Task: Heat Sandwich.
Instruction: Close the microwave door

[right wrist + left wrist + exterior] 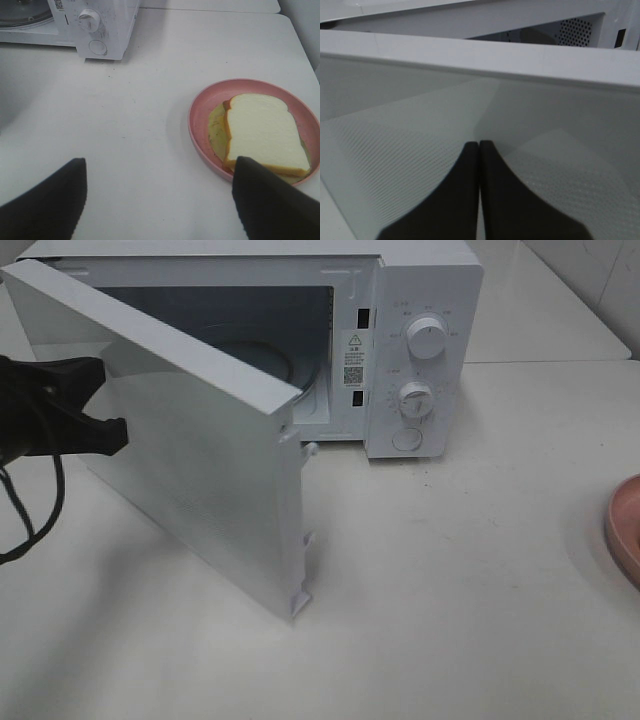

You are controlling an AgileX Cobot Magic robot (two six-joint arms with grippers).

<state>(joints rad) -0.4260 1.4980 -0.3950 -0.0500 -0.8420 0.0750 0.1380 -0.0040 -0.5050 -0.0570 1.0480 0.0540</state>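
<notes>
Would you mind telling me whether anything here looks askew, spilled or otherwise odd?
Only a small thing: the sandwich lies off-centre on the pink plate, with its pale filling sticking out past the bread on one side. Nothing looks spilled or damaged.

Matte black left gripper, black cable, broad tapered black fingers

White microwave, fine dotted mesh on door; pink plate; white bread, golden-brown crust, pale yellow-green filling on sandwich; white table; black grippers.
</notes>
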